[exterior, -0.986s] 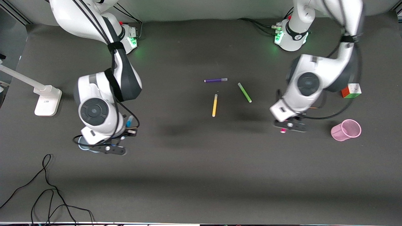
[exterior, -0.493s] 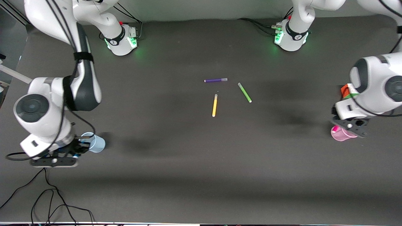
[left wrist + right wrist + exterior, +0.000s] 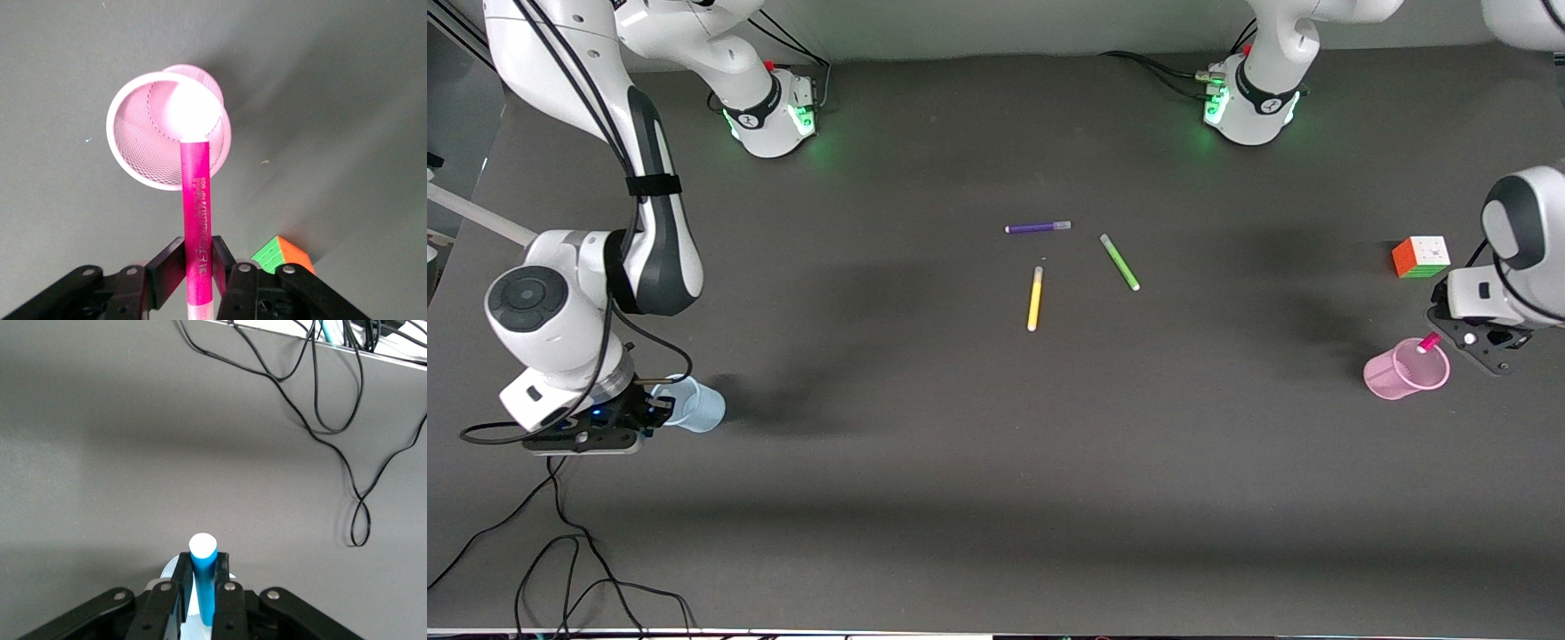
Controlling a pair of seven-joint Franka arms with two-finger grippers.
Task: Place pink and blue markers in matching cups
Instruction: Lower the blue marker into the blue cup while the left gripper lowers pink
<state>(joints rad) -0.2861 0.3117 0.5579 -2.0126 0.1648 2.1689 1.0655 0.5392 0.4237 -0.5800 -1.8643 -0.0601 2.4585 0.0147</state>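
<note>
My left gripper [image 3: 1446, 337] is shut on the pink marker [image 3: 1429, 341] and holds it tilted, its white end over the mouth of the pink mesh cup [image 3: 1403, 371]. In the left wrist view the pink marker [image 3: 196, 200] runs from my left gripper [image 3: 199, 265] up to the pink cup's [image 3: 137, 143] rim. My right gripper [image 3: 649, 407] is at the rim of the pale blue cup [image 3: 698, 407]. In the right wrist view my right gripper [image 3: 203, 581] is shut on the blue marker [image 3: 203, 580], upright, with the blue cup's rim [image 3: 168, 571] just under the fingers.
A purple pen [image 3: 1038, 228], a green pen [image 3: 1120, 262] and a yellow pen [image 3: 1035, 299] lie mid-table. A colour cube [image 3: 1421, 257] sits near the pink cup, farther from the front camera. Black cables [image 3: 560, 551] trail at the right arm's end, near the front edge.
Both arms swung from mid-table out to their cups, each carrying its marker. The left gripper passed over the pink cup and now holds the marker slanted at its rim.
</note>
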